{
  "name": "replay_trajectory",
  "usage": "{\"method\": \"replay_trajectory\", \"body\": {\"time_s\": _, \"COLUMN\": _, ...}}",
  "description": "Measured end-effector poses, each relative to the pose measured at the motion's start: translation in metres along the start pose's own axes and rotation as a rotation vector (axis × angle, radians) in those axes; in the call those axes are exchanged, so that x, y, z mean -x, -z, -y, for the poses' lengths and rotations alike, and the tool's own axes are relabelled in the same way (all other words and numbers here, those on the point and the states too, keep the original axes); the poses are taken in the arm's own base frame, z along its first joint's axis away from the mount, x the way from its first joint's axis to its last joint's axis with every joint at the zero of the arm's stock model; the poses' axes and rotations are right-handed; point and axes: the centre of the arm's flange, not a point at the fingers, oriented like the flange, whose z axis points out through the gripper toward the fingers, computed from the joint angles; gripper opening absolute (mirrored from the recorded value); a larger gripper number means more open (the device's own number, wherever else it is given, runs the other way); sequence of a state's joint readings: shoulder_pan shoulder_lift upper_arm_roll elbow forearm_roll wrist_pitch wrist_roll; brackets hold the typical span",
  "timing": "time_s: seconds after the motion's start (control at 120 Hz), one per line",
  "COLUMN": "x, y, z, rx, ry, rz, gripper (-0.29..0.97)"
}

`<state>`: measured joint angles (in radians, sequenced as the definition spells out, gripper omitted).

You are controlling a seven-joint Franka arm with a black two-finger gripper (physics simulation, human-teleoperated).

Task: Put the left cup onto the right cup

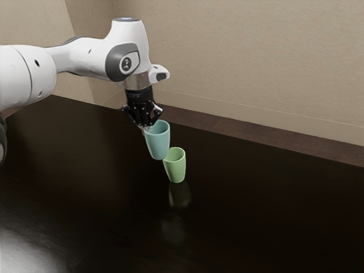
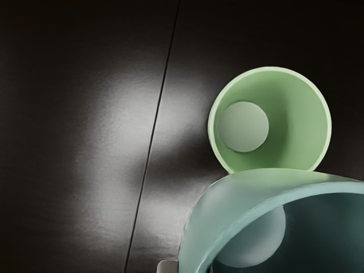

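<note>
Teal cup (image 1: pixel 157 140) is up off the table (image 1: pixel 273 205), hanging from our end effector (image 1: pixel 148 122), which has pinched it at the rim, one finger on each side of the wall. So we're holding it, no question. It's tilted, its mouth up toward the hand and its base slanting down toward the exterior view's right.

Green cup (image 1: pixel 175 165) stands on the table, mouth up, just beside and a bit lower than the teal one. The teal cup's base sits right by the green cup's near rim; we honestly can't tell whether they touch.

From the wrist view we look straight down into both: the teal cup (image 2: pixel 239 199) is big and close under the hand, and the green cup (image 2: pixel 296 102) is just past its rim, with its round bottom visible inside. The dark glossy table (image 2: pixel 74 142) has a thin seam (image 2: pixel 162 102) running alongside the cups.
</note>
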<state>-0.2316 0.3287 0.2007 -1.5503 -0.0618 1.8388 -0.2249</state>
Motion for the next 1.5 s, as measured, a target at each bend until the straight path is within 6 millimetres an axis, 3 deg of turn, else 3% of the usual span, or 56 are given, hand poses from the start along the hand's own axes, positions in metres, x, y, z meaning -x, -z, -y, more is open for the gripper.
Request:
{"method": "replay_trajectory", "body": {"time_s": 0.842, "x": -0.021, "y": 0.0, "z": -0.018, "rx": -0.009, "ry": -0.019, "rz": -0.01, "gripper": -0.11}}
{"method": "replay_trajectory", "body": {"time_s": 1.5, "x": -0.032, "y": -0.012, "z": -0.024, "rx": -0.019, "ry": -0.028, "rz": 0.005, "gripper": -0.11}}
